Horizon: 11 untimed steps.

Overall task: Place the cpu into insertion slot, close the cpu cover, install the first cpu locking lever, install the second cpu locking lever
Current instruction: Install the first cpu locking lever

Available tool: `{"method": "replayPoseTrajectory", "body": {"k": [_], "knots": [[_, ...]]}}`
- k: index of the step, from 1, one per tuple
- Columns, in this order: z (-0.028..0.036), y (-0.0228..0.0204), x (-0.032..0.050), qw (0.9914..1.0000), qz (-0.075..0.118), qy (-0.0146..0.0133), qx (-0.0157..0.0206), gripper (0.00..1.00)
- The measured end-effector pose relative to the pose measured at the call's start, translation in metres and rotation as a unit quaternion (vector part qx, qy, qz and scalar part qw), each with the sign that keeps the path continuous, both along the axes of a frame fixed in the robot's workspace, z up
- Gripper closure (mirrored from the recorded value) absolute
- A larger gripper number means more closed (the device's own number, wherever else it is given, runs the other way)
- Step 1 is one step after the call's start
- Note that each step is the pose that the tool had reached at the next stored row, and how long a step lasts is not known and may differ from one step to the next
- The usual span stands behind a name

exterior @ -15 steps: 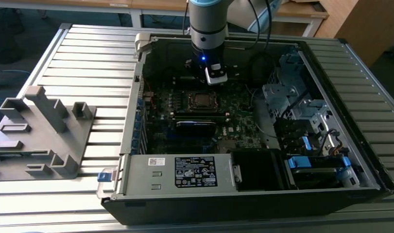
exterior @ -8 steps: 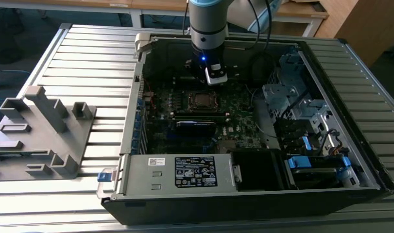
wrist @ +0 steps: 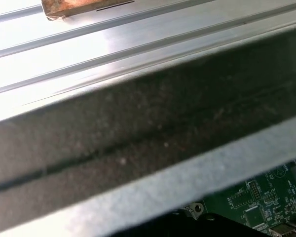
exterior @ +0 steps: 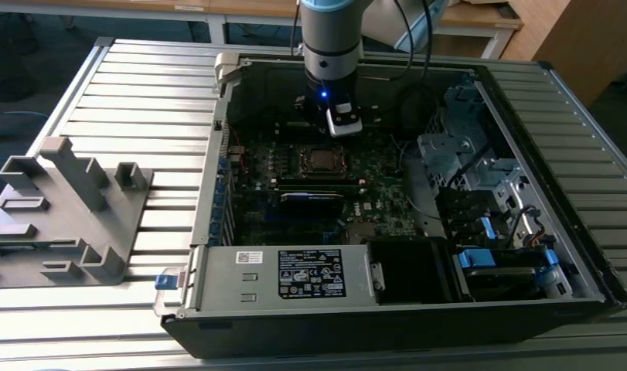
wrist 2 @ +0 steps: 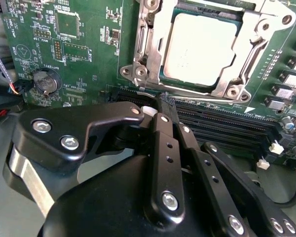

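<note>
— Where is the cpu?
— In the second wrist view the cpu (wrist 2: pixel 200 47) lies flat in the slot (wrist 2: pixel 165 64), pale metal top up. The cover (wrist 2: pixel 140 49) is down over it. Its silvery frame runs round the cpu's edges, and the top shows through the window.
— And the gripper?
— The gripper (wrist 2: pixel 166 101) hangs over the green board (wrist 2: pixel 89 59), near the cover's edge and above the long dark connectors (wrist 2: pixel 227 123) beside the slot. Its black fingers (wrist 2: pixel 160 143) are pressed together with nothing between them. I cannot tell whether the tips touch the board.
— What does the outside camera give?
— In the exterior view the arm (exterior: pixel 328 39) enters the open case (exterior: pixel 220 232) from above, and the gripper is near the slot, on its far side. The case rests on a slatted table (exterior: pixel 138 100). A long black module (exterior: pixel 313 197) lies on the slot's near side, and a grey box (exterior: pixel 292 274) with a white label sits along the case's near edge. A grey fixture (exterior: pixel 66 216) stands on the table at the exterior view's left, well apart from the case.
— The other wrist camera?
— In the first wrist view the case's dark wall crosses the table's slats, with a corner of the board beside it
</note>
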<state>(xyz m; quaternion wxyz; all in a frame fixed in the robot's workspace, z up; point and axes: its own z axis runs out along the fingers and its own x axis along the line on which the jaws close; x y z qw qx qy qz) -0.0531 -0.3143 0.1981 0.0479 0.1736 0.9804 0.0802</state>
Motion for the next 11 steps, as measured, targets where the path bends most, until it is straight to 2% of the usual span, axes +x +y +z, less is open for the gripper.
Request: {"method": "replayPoseTrajectory", "body": {"k": [11], "knots": [[0.0015, -0.0012, 0.0000, 1.00000, 0.000, 0.0000, 0.0000, 0.90]]}}
